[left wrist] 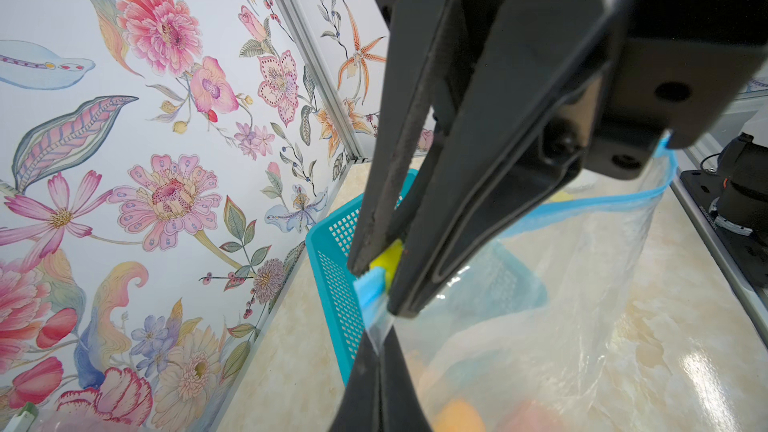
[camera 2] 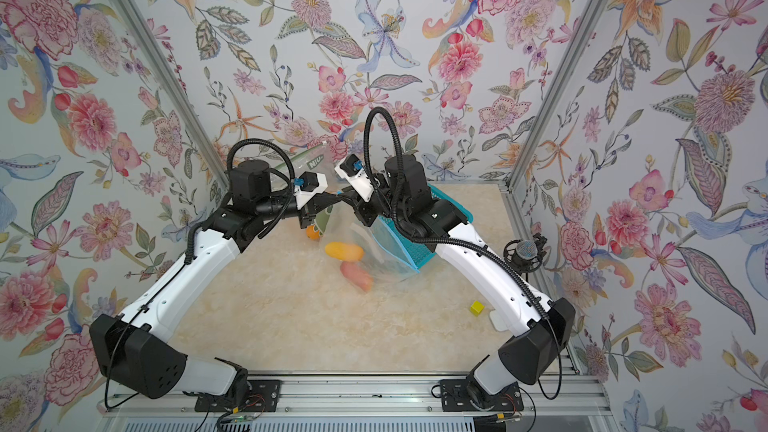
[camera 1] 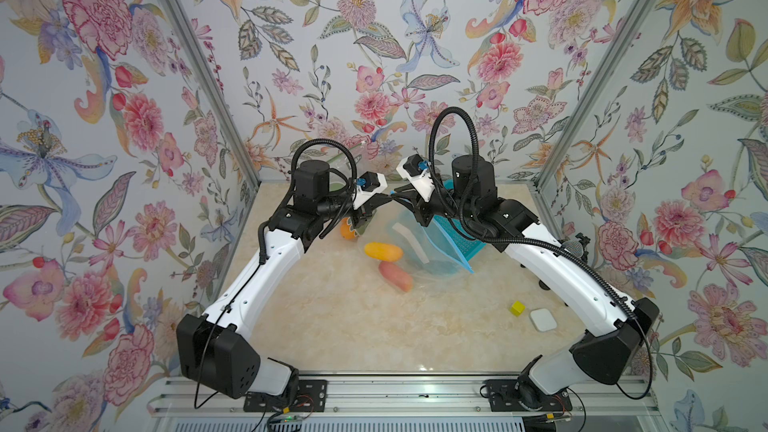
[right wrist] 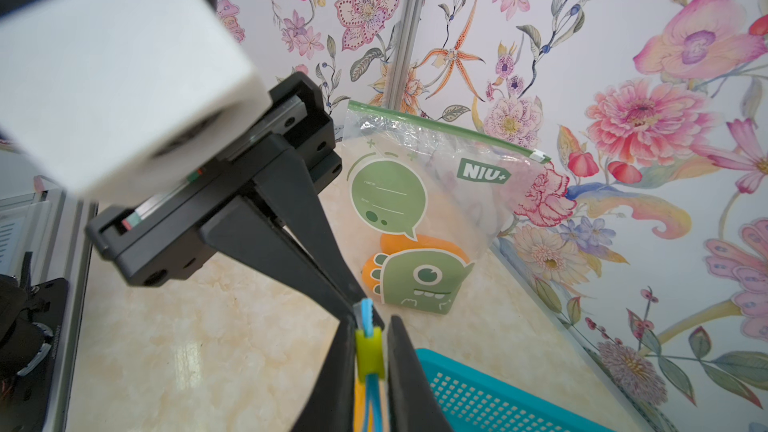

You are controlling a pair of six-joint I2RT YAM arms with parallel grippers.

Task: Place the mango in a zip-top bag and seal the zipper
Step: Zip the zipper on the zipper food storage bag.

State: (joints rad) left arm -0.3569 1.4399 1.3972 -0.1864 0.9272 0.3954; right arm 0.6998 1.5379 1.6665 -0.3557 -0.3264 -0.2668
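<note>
Clear plastic zip-top bag (camera 1: pixel 432 253), blue zipper, yellow slider (right wrist: pixel 369 353): held up by one top corner over the marble-pattern worktop (camera 1: pixel 353 326). Left gripper (left wrist: pixel 380 284): jaws clamped on the zipper's end. Right gripper (right wrist: pixel 370 322): jaws drawn narrow about the slider, tip to tip with the left. Mango (camera 1: pixel 383 252): blurred, seen through the film low in the bag, just beside a pinkish-red oblong item (camera 1: pixel 395 277). Blue basket (camera 1: pixel 457 238): behind the bag. Green-printed bag (right wrist: pixel 419 201), orange fruit inside: against the rear wall. Yellow cube (camera 1: pixel 517 308), white pad (camera 1: pixel 543 320): near the right arm.
</note>
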